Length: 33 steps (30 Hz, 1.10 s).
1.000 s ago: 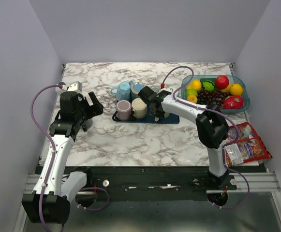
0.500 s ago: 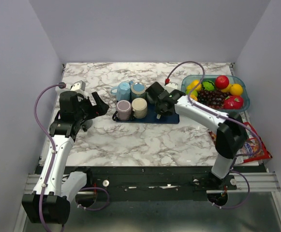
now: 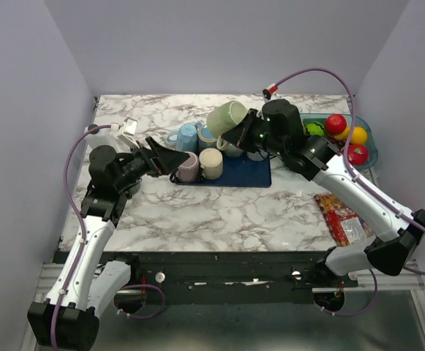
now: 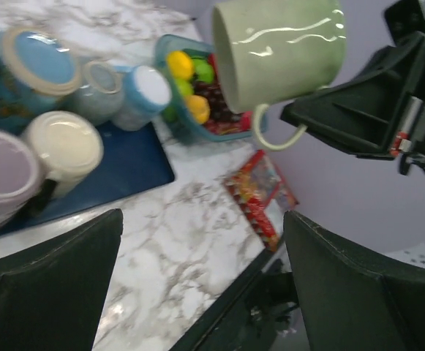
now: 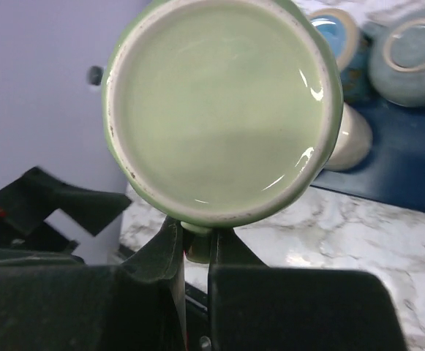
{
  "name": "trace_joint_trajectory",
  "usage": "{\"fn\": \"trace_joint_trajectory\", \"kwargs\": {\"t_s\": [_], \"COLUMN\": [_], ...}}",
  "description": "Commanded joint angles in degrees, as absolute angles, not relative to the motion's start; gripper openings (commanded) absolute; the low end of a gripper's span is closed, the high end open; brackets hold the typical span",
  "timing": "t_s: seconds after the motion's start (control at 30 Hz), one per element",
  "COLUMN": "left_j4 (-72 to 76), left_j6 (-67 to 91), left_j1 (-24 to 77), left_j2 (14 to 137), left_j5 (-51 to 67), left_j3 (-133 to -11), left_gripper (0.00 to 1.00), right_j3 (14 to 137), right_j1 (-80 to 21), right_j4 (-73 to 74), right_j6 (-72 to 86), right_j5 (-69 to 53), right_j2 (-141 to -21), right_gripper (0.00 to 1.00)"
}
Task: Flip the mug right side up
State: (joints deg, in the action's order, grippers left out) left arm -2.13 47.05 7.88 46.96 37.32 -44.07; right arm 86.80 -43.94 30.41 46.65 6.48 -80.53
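The green mug [image 3: 225, 119] hangs in the air above the back of the navy tray [image 3: 254, 172]. My right gripper [image 3: 244, 136] is shut on its handle. The mug lies on its side, mouth towards the left arm. The right wrist view shows its pale base [image 5: 219, 110] just above my gripper [image 5: 197, 245], with the handle pinched between the fingers. In the left wrist view the mug [image 4: 278, 51] is at the top, handle hanging down. My left gripper [image 3: 170, 157] is open and empty, high over the tray's left end, and the left wrist view shows it [image 4: 205, 281] wide open.
Upside-down mugs stand on the tray: lilac [image 3: 187, 166], cream [image 3: 211, 162], two blue ones [image 3: 187, 137] behind. A fruit bowl [image 3: 362, 128] sits at the back right, partly behind the right arm. A snack packet [image 3: 342, 219] lies at the front right.
My right arm has lifted the green mug off the tray and tipped it onto its side in the air. My left gripper has reached right towards the tray.
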Motion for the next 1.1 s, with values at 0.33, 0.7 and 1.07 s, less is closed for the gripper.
{"fn": "trace_joint_trajectory", "kwargs": {"t_s": [0.33, 0.7, 1.07], "left_j4": [40.3, 50.6, 54.4], "left_j6": [75.1, 83.7, 86.6], "left_j1": [21.7, 25.4, 25.4], "left_j2": [58.2, 66.8, 68.6], "left_j5": [36.0, 35.0, 34.2], "left_j3": [-49.6, -54.9, -54.8], "left_gripper": [0.99, 0.92, 0.53], "right_j3": [87.3, 86.0, 83.9], "right_j1": [-44.4, -44.4, -44.4], "right_j4": [3.3, 0.5, 0.5], "right_j6": [46.0, 45.8, 45.4], "right_j5": [-11.5, -14.5, -14.3], "right_j2": [-71.4, -70.6, -69.5], "right_gripper": [0.0, 0.0, 0.0]}}
